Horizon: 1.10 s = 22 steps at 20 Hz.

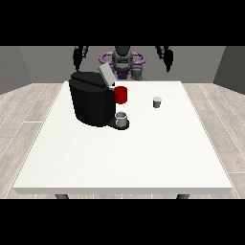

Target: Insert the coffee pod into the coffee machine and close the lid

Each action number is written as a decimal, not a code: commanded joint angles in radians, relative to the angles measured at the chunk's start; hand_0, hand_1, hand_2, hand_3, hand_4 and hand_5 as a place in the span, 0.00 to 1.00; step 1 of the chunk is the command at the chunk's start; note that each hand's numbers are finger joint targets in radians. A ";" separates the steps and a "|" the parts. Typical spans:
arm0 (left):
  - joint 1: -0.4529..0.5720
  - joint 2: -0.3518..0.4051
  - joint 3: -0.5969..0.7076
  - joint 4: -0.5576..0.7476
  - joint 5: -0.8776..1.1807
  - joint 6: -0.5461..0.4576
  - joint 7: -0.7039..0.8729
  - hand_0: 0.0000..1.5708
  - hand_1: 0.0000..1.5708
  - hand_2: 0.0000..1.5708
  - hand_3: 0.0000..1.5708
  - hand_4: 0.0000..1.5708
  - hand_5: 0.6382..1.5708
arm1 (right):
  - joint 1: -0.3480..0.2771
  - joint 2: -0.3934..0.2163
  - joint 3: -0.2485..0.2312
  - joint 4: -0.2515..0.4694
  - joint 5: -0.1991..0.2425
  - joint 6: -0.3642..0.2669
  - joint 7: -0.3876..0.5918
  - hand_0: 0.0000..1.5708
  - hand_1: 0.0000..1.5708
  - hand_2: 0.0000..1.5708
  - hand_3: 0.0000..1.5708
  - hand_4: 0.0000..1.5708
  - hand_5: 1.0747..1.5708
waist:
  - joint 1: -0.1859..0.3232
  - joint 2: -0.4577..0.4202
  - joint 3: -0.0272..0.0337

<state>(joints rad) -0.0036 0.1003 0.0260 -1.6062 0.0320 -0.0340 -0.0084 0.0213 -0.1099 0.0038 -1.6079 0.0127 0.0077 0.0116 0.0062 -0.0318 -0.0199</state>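
Two hands up at the far edge, neither near anything yet. Hand at the view's right [166,56] hangs raised by the robot's shoulder; hand at the view's left [79,55] same pose on the other side. Can't tell how the fingers lie on either, too small and dark.

Coffee pod [157,102] stands upright on the white table [119,158], long axis vertical, well apart from the coffee machine [92,98], at about 3 o'clock from it. Machine lid [106,75] is tilted up, open. Red pod holder is part of the machine; grey cup [122,117] on its drip base.

Key relation: pod lies at roughly 6 o'clock from the right-side hand, nearly straight below it in view, so that hand is clearly nearer. Left-side hand has the machine between it and the pod. Likely next: right-side hand comes down onto the pod. Nothing inserted yet.
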 commanded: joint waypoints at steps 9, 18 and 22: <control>-0.094 0.304 -0.020 0.077 -0.225 -0.154 -0.083 0.00 0.00 0.00 0.00 0.00 1.00 | -0.043 0.011 -0.023 0.041 0.101 -0.105 -0.096 0.00 0.00 0.00 0.00 0.00 1.00 | -0.090 0.124 0.0205; -0.301 0.372 0.017 0.339 -0.326 -0.159 -0.062 0.00 0.00 0.00 0.00 0.00 1.00 | -0.169 0.066 0.075 -0.034 0.186 -0.152 0.000 0.00 0.00 0.00 0.00 0.00 1.00 | -0.196 0.232 0.0191; -0.330 0.405 0.015 0.457 -0.373 -0.188 -0.109 0.00 0.00 0.00 0.00 0.00 1.00 | -0.166 0.107 0.083 -0.018 0.178 -0.171 0.015 0.00 0.00 0.00 0.00 0.00 1.00 | -0.180 0.242 0.0194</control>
<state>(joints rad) -0.2949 0.4776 0.0402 -1.2622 -0.2933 -0.2109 -0.0795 -0.1321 -0.0314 0.0640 -1.6019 0.1874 -0.1537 -0.0144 -0.1535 0.1916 -0.0004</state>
